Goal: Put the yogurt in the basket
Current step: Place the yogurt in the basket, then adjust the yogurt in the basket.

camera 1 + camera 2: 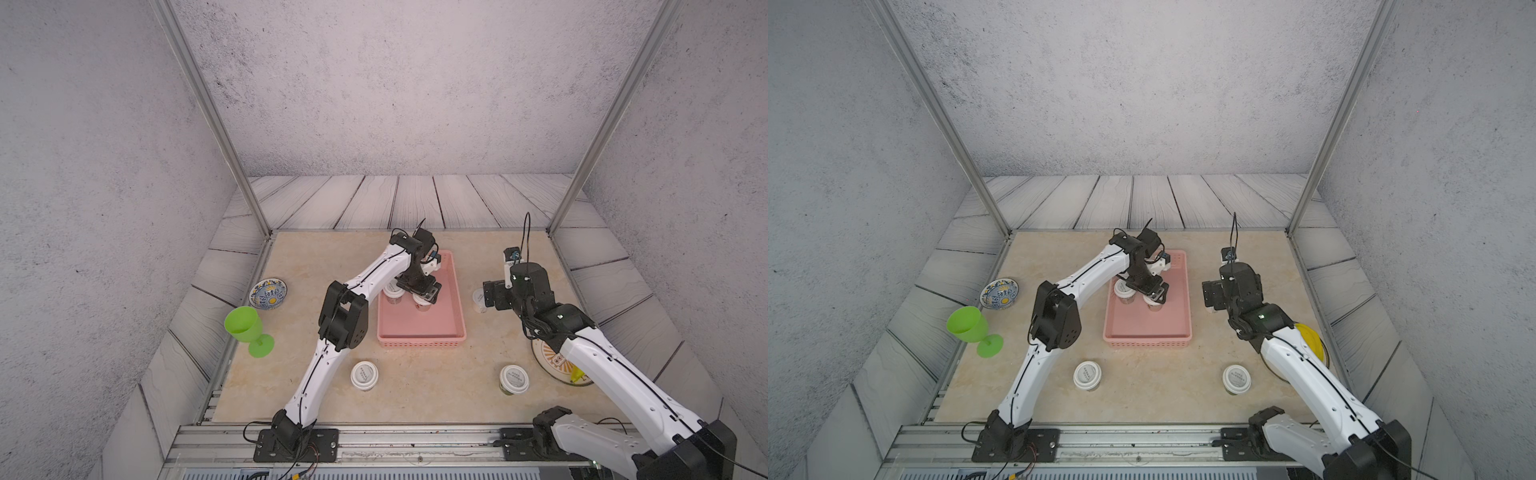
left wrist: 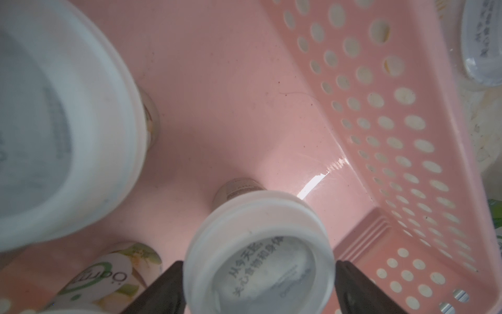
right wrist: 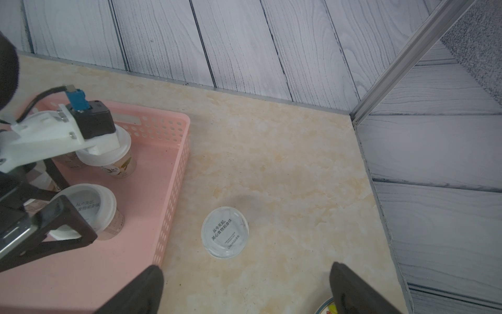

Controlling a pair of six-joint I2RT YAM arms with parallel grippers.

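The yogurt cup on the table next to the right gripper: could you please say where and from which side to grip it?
Probably across its round white lid rim, from straight above: the yogurt cup stands upright, lid up, apart from the basket, and the open right gripper hangs close by it.

Basket (image 1: 422,328) front bare — yogurt (image 1: 392,290) behind

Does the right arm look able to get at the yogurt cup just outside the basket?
Probably yes: that cup stands clear of the basket, with nothing between it and the open right tool.
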